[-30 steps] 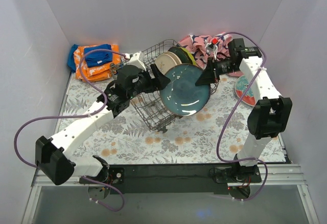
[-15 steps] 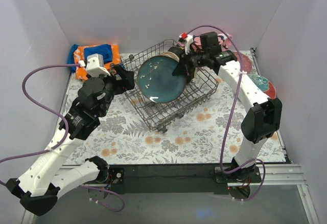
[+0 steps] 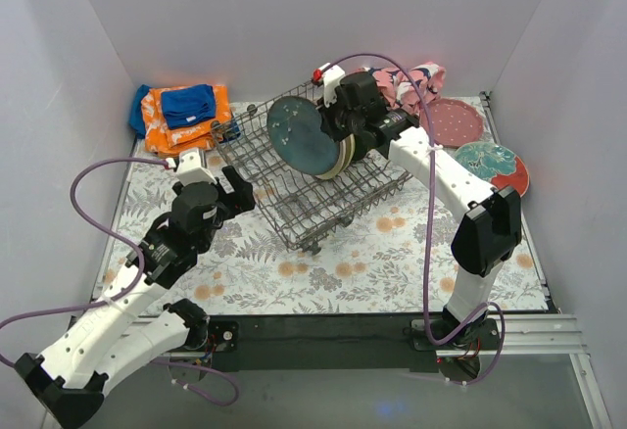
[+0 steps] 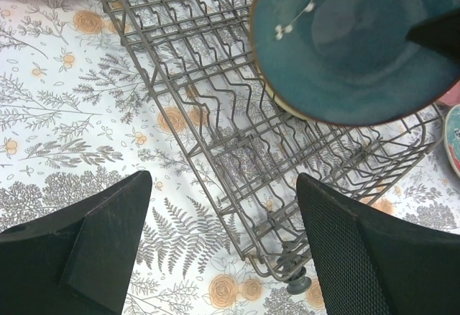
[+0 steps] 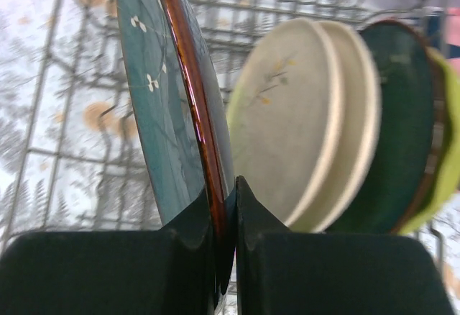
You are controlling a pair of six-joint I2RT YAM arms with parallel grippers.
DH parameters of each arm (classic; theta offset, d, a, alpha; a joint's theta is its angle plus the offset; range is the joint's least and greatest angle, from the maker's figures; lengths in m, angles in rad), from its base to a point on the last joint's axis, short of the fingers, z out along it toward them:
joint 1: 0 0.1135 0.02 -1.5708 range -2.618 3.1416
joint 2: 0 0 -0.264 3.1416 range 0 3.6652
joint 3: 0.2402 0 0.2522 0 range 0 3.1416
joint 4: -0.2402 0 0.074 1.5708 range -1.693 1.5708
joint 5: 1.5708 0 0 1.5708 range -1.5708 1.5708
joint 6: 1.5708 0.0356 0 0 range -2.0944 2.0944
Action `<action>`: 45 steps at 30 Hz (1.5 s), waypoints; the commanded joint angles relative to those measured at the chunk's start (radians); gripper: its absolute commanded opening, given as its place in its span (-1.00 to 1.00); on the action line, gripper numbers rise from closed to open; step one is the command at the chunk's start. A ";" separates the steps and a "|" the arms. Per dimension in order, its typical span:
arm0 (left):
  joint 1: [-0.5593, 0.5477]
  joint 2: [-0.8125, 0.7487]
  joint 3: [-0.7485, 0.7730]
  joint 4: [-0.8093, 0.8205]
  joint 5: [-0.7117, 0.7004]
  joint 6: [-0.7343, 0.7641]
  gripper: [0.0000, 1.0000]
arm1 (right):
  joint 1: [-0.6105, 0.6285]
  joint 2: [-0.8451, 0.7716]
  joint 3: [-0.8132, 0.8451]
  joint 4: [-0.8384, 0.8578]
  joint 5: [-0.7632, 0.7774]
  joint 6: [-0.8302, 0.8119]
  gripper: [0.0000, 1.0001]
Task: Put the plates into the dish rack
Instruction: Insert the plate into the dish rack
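The left claw [image 4: 223,185] hung spread above the floral surface [image 3: 245,272], just short of the dish rack [image 3: 294,209]. Farther back, the right claw [image 5: 224,201] pinched the teal plate [image 3: 302,135] upright by its rim over the rack, beside two cream plates [image 5: 302,113] standing in it

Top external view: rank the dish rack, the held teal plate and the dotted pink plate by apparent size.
1. dish rack, clearly the largest.
2. teal plate.
3. dotted pink plate. The teal one stands upright, raised nearer the camera, and looks clearly larger.
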 commanded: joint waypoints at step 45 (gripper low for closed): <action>0.005 -0.142 -0.148 -0.016 0.012 -0.122 0.61 | 0.140 0.019 -0.176 0.516 0.546 0.018 -0.97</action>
